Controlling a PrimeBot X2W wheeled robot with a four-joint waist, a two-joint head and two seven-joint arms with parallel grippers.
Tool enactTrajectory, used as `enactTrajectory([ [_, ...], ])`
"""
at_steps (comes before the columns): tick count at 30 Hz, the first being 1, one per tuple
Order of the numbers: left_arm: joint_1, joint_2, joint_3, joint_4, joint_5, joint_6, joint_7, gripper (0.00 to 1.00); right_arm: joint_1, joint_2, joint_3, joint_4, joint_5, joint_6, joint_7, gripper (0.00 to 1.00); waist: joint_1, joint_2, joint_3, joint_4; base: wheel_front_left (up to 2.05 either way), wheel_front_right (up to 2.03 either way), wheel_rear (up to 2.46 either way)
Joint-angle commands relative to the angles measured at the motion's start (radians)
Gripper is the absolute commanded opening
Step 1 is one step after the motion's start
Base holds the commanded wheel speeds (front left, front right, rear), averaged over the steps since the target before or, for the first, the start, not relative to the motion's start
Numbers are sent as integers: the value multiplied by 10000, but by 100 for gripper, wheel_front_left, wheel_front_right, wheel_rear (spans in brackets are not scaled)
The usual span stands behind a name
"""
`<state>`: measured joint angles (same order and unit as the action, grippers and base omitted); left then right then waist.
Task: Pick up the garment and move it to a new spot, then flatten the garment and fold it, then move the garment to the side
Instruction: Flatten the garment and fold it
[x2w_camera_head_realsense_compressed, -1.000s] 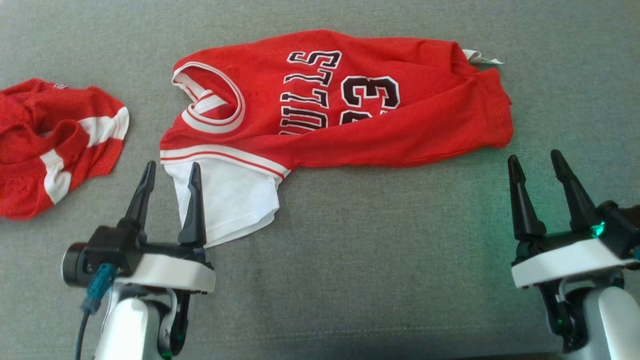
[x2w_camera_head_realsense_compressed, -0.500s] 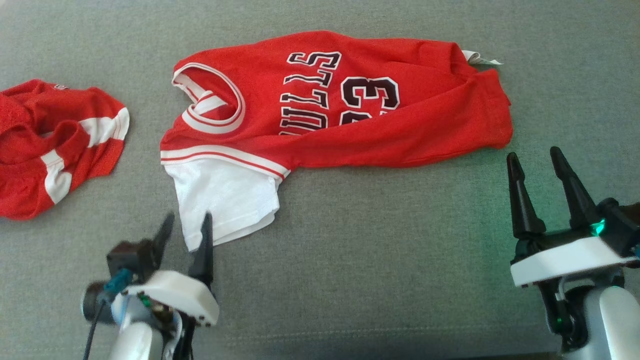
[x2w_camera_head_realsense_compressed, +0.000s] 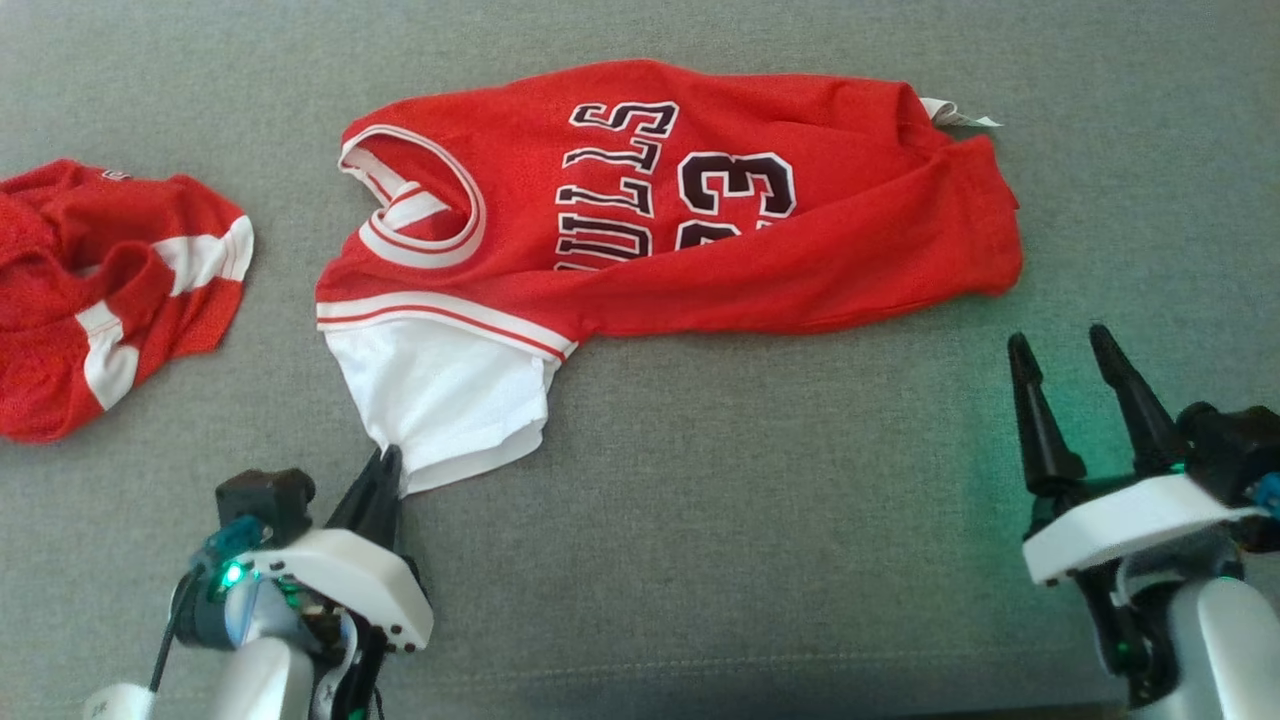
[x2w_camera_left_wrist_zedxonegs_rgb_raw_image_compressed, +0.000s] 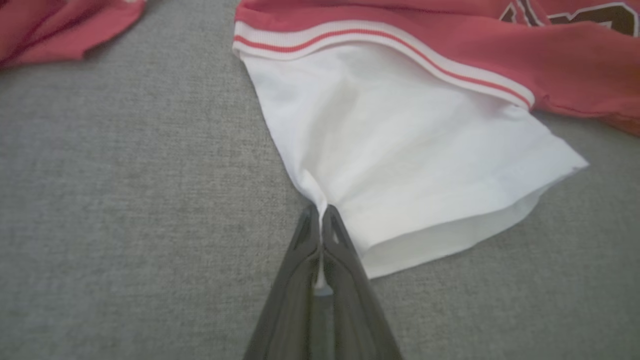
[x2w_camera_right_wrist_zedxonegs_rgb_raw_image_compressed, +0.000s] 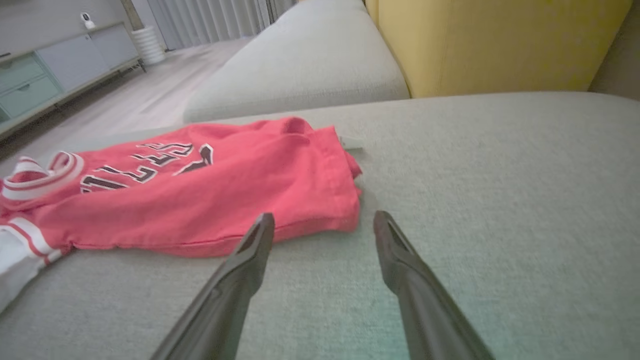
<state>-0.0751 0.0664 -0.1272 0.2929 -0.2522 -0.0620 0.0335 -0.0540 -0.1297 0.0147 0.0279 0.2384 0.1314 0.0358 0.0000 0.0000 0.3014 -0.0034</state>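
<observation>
Jersey (x2w_camera_head_realsense_compressed: 700, 210) lies rumpled on the couch (x2w_camera_head_realsense_compressed: 750, 500), white sleeve (x2w_camera_head_realsense_compressed: 440, 400) at its 7 o'clock. Left tool (x2w_camera_head_realsense_compressed: 385, 468) pinched shut on the sleeve's hem corner. Right tool (x2w_camera_head_realsense_compressed: 1059, 338) wide open, empty, at 4 o'clock. Step: pickup. Next needs lift; one-corner grip may slip.

I'm looking down at a grey woven sofa seat (x2w_camera_head_realsense_compressed: 760, 480), and two things lie on it. Straight ahead, a red jersey (x2w_camera_head_realsense_compressed: 820, 250) stretches sideways, collar to my left, its near edge folded over part of the black-and-white lettering, its white sleeve (x2w_camera_head_realsense_compressed: 440, 400) spreading toward me. Well apart, at my far left, a second red-and-white garment (x2w_camera_head_realsense_compressed: 90, 300) sits crumpled. A seam (x2w_camera_head_realsense_compressed: 700, 668) runs along the seat's near edge.
</observation>
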Motion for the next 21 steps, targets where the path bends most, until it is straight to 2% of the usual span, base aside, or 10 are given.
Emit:
enactTrajectory([
  [1,-17,90,81,-1,-2,-38,125,0,-282,-239,100,-237,68,-7,32,100,0,0,7,20,0,0,0],
  [8,-364,104,-87,-230,155,33,-183,0,-1607,-913,213,1227,540,-7,404,100,0,0,316,321,0,0,0],
  [14,-757,72,-316,-134,202,-7,-463,0,-2624,-1220,617,2482,1091,-7,874,100,0,0,526,623,0,0,0],
  [21,-907,45,-426,40,150,36,-695,0,-2816,-1368,894,3020,1477,-7,1040,100,0,0,586,710,0,0,0],
])
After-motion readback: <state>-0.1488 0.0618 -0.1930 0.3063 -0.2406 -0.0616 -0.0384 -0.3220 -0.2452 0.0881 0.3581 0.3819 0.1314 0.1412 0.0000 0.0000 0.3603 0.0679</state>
